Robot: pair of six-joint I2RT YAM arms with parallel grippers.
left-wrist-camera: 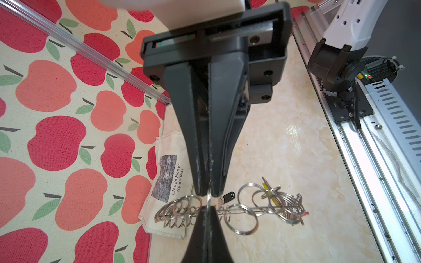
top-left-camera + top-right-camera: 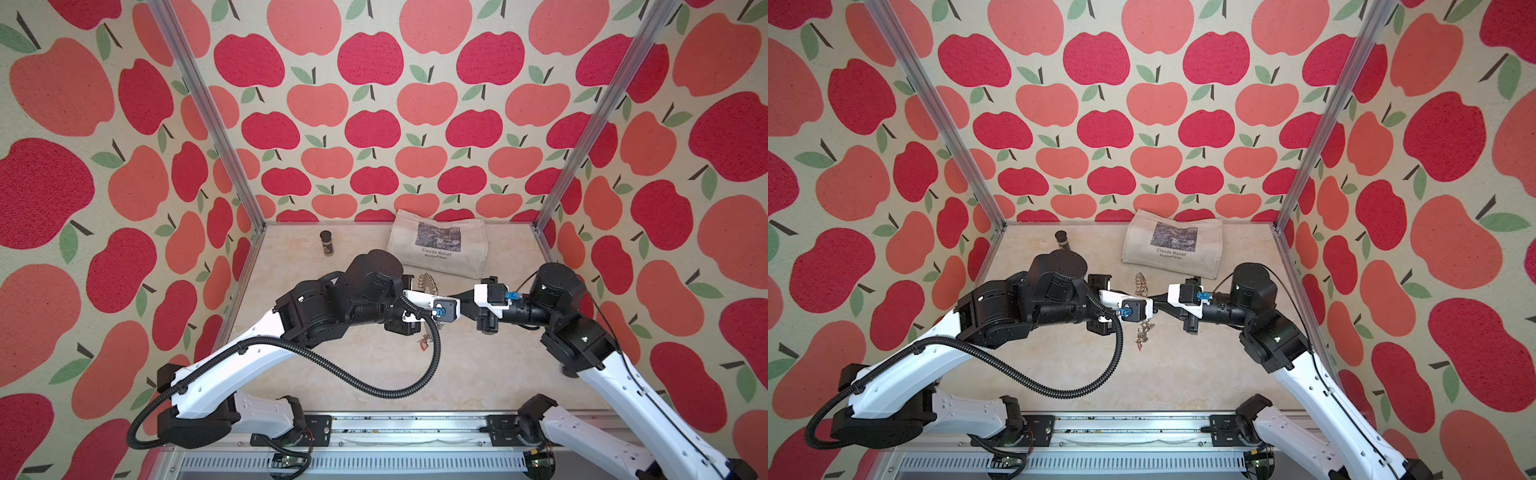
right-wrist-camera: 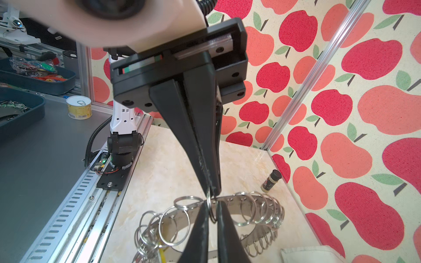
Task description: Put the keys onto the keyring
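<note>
The keyring (image 3: 230, 200) is flat grey metal with a shiny, polished look. Its wire rings (image 3: 262, 211) are bright polished steel. The key (image 1: 220, 200) is silvery metal, and its tag (image 1: 229, 195) is glossy black plastic. The left end effector (image 1: 207, 194) and right end effector (image 3: 210, 190) are matt black plastic, rough along the finger edges. The surface (image 2: 478, 374) is glossy, cream and marble-patterned. The bag (image 2: 440, 249) is matt canvas cloth. The walls (image 2: 374, 124) look like coarse woven cloth, and the posts (image 2: 208, 116) like brushed metal.

Marbled table (image 2: 478, 365) with bag (image 2: 438, 249), bottle (image 2: 327, 243)
</note>
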